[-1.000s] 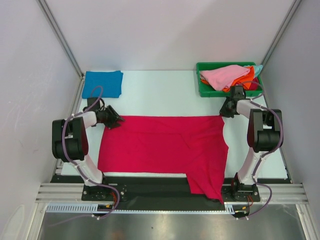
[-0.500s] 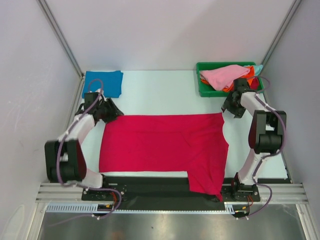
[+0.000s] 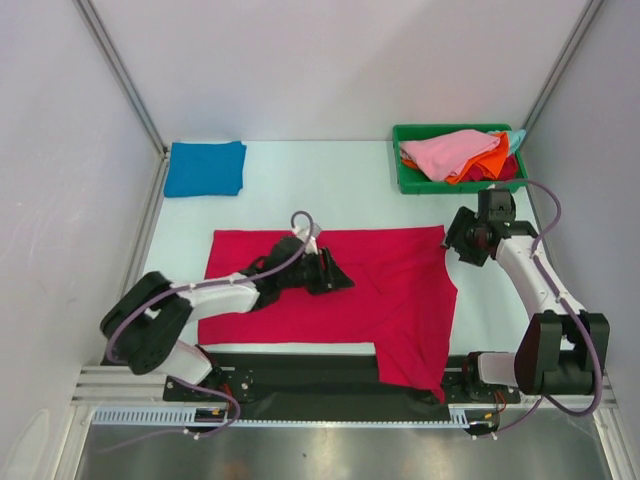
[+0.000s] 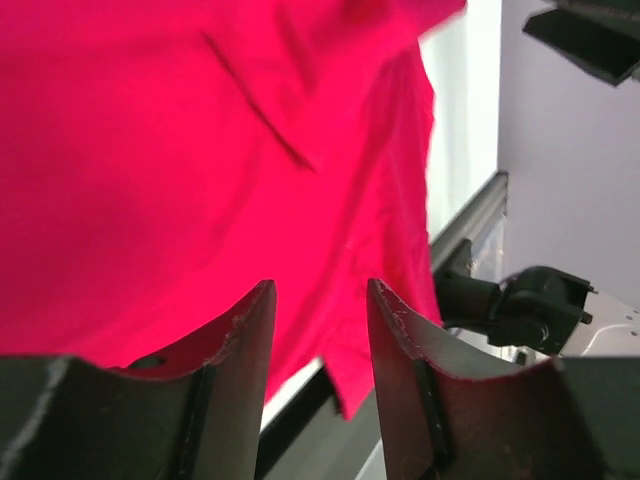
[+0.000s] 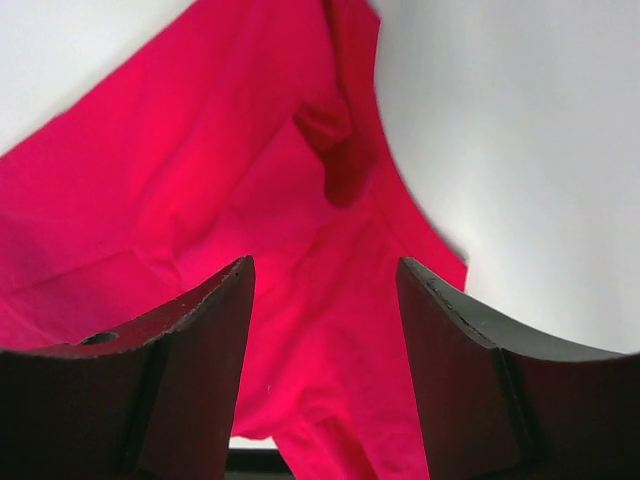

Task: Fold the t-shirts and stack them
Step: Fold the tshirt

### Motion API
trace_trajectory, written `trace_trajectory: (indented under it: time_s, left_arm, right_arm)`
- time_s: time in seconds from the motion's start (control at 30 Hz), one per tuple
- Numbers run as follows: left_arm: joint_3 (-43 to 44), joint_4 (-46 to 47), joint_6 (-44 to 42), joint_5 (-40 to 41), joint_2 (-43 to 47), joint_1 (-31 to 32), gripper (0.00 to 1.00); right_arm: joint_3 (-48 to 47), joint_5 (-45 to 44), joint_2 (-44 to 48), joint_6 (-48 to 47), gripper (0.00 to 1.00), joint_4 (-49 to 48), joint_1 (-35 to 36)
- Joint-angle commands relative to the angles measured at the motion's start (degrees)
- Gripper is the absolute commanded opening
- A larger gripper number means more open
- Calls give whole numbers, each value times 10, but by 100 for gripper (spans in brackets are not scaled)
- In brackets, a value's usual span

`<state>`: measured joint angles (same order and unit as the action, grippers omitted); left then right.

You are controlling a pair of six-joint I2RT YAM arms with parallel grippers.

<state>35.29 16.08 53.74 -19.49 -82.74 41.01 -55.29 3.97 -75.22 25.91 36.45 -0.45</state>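
My left gripper [image 3: 338, 280], spread and empty, hovers over the middle of the crimson t-shirt [image 3: 400, 300], which lies lengthwise along the near edge of the table [image 3: 300, 190]. My right gripper [image 3: 457, 246], also spread, hangs at its far-right corner.

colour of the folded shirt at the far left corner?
The folded shirt is blue; top external view.

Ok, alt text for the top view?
A crimson t-shirt lies spread on the table, left gripper over its middle, right gripper at its far right corner. Folded blue t-shirt far left, green bin of shirts far right.
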Motion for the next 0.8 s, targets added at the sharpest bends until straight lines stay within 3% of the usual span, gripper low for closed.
trace_trajectory:
  time_s: [0.0, 0.23, 0.77]
  left_arm:
    - [14, 142, 102, 52, -40, 65, 46]
    - [72, 157, 203, 88, -158, 114, 40]
    - [139, 89, 276, 139, -242, 129, 42]
  right_arm:
    - [7, 29, 39, 13, 64, -8, 20]
    - [20, 37, 49, 0, 64, -8, 24]
    - [44, 75, 75, -30, 64, -16, 15]
